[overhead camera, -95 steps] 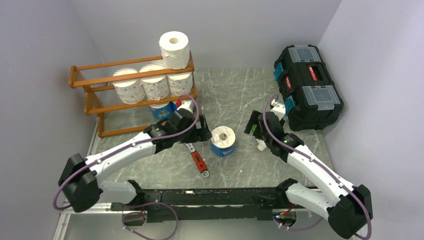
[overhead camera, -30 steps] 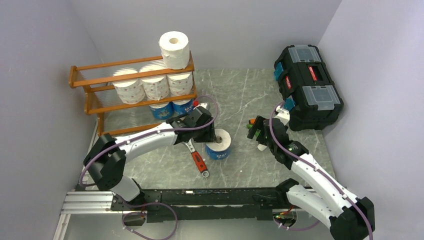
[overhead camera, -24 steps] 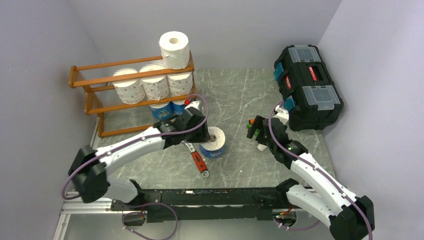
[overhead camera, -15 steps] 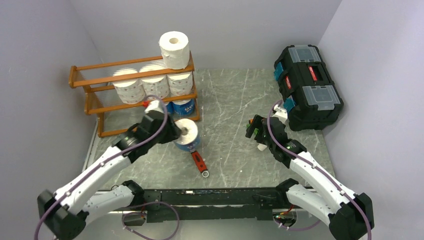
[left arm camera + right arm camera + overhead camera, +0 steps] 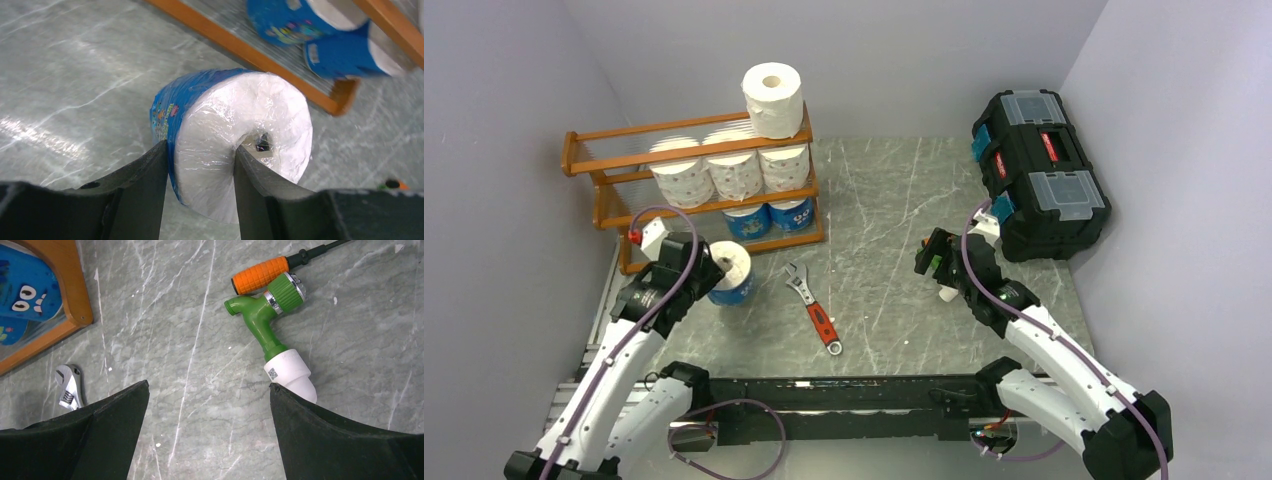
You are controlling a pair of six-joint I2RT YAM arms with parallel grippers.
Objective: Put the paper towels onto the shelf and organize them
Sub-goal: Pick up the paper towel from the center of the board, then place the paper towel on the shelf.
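Swung leftward from mid-worktop, the blue-wrapped paper towel roll now sits in the left jaws just in front of the shelf, near the middle of its lowest tier, and the adjustable wrench it had been beside lies uncovered on the worktop. In the left wrist view the jaws are about half closed on the roll's wall, one finger pushed into the hollow core and the other pressed against the blue wrap outside. The roll seems to be lifted off the worktop, though this cannot be told for sure. It looks light and soft, with a slick plastic film that could slip. A pinch through the core, as here, probably holds better than squeezing the fat body, which would only dent. The left arm reaches forward from its base, wrist bent toward the shelf. Two more blue-wrapped rolls already stand at the right end of the lowest tier, three printed rolls fill the right half of the middle tier, and one plain white roll stands on top. The right arm has not moved. Its jaws are spread wide and empty above the worktop, near a green hose nozzle and an orange-handled tool. A black toolbox sits at the far right.
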